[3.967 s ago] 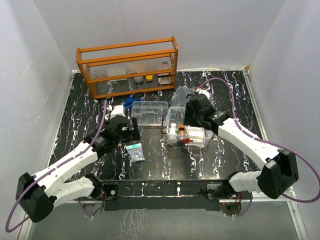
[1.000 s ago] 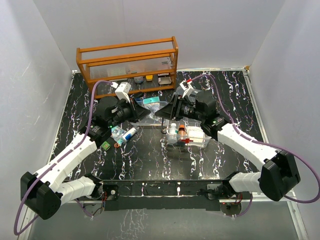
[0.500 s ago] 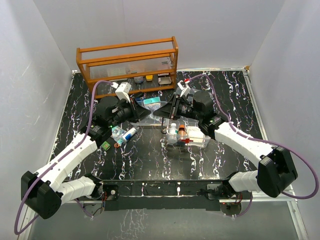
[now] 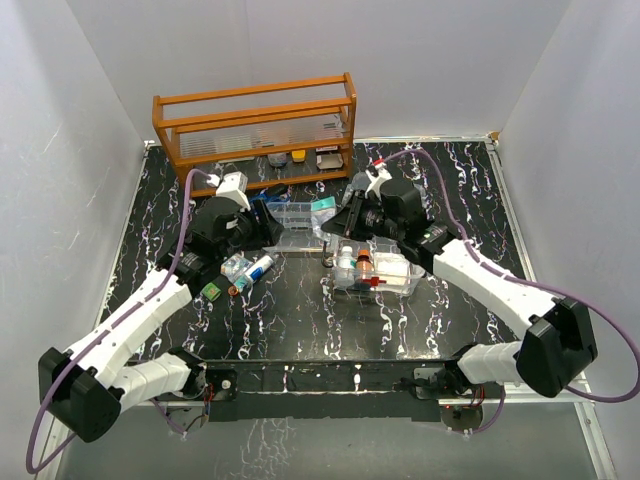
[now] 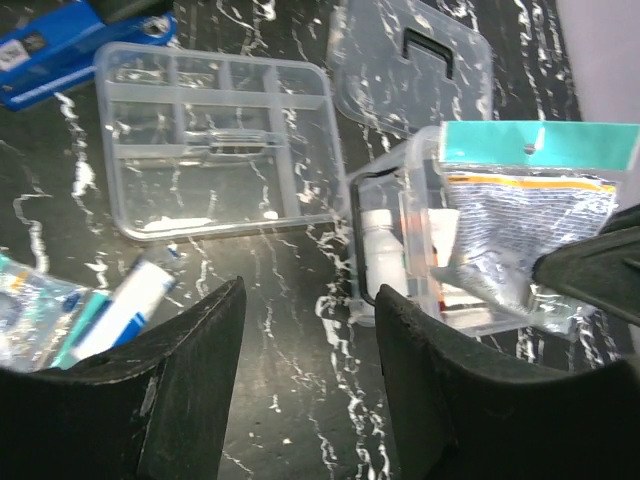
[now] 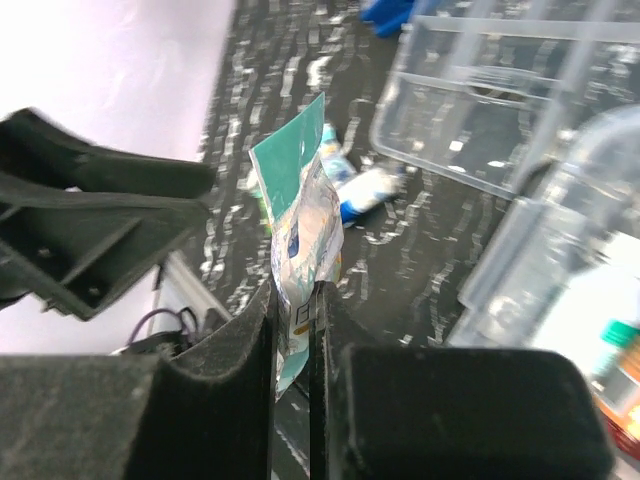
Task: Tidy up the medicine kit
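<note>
Left gripper (image 5: 310,300) has let go, jaws apart and empty; right gripper (image 6: 292,305) pinches the packet (image 6: 298,195) near the box (image 4: 392,281).

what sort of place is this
Probably a robot test cell, not a home: plain white walls box in a black marbled tabletop, two white robot arms are bolted at its edge, and props like an orange wooden rack look staged.
</note>
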Controlling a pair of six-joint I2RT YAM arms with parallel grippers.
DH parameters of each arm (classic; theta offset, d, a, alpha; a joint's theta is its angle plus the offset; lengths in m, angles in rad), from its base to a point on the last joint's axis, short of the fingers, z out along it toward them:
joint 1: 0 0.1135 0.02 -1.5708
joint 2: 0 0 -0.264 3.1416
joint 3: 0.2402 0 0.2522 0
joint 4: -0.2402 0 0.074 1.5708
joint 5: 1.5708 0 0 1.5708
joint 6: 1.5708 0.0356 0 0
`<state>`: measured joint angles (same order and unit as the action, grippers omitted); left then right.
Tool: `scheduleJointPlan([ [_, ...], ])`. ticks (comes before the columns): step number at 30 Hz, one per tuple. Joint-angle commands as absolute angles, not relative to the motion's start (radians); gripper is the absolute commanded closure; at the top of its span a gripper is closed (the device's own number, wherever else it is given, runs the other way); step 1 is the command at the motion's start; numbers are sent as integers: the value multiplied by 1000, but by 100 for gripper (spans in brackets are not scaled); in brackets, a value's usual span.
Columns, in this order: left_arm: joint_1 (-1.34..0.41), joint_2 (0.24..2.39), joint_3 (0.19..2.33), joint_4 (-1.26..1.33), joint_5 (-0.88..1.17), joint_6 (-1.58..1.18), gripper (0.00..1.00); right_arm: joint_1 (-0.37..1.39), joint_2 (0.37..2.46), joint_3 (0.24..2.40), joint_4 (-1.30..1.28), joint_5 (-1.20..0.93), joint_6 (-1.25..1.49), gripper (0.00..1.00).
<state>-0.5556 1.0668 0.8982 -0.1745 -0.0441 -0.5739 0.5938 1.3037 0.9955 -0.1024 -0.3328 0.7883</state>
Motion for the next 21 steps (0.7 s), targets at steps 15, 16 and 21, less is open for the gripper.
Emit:
scheduleJointPlan([
  [15,-554,986,874,-170,-320,-407,40,592,1314,1268,-1005,368,620,100],
  [16,-555,981,868,-172,-315,-420,40,593,1332,1266,-1018,396,622,100],
  [21,-555,936,830,-127,-267,-437,39,594,1428,1267,-1037,428,618,100],
])
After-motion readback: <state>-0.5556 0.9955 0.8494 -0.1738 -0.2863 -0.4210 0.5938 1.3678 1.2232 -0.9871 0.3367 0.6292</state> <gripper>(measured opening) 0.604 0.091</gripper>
